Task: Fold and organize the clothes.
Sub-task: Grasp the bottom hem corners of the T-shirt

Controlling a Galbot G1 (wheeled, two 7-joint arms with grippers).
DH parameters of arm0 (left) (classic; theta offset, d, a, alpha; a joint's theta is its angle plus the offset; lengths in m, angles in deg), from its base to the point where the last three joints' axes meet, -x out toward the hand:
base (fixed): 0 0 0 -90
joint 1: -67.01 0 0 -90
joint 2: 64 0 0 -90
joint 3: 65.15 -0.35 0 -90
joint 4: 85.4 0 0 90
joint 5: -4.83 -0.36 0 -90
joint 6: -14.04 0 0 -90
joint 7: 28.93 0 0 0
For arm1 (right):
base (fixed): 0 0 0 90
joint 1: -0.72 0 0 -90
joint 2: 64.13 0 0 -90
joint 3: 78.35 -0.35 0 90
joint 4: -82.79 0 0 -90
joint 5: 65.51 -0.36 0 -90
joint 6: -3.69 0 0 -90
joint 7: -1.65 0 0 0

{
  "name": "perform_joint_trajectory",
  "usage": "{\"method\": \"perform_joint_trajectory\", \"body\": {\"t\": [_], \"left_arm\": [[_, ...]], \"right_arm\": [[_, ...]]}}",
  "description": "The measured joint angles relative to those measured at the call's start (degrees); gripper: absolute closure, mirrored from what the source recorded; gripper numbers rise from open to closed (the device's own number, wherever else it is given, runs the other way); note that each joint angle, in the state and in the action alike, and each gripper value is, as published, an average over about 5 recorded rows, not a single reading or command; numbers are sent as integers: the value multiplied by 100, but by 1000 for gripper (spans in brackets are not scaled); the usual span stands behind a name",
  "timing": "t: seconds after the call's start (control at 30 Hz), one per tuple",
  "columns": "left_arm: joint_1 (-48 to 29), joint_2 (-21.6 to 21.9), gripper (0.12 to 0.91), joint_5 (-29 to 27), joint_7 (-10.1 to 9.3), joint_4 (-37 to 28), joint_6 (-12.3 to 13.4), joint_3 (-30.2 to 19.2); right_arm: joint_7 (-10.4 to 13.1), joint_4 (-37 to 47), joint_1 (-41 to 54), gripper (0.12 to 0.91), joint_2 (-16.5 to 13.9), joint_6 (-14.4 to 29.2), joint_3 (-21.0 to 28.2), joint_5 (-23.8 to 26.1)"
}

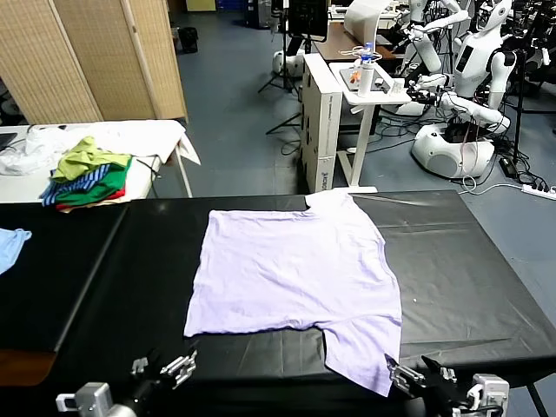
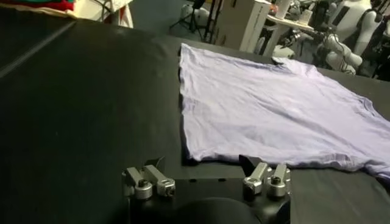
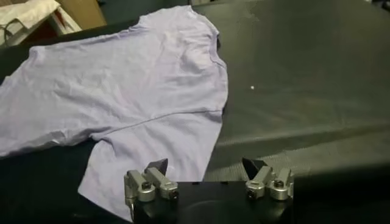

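The lavender T-shirt (image 1: 295, 265) lies flat mid-table on the black table (image 1: 469, 278), near sleeve reaching the front edge, bare black all around. Left gripper (image 1: 165, 369) and right gripper (image 1: 421, 378) sit at the near edge, both wide open, empty. Colourful garment pile (image 1: 87, 174) far left, probably on another table.

Blue-grey floor (image 1: 234, 95), wicker screen (image 1: 95, 56), white desk (image 1: 334, 104), black-covered table (image 1: 486, 287) under overhead light.
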Motion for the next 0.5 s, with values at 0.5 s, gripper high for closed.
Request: {"method": "perform_joint_trajectory", "body": {"t": [0.5], "left_arm": [[-444,-107,226,102,-76,-404,36,-167]], "right_arm": [[61,207,102,215,252,15,355,315]]}}
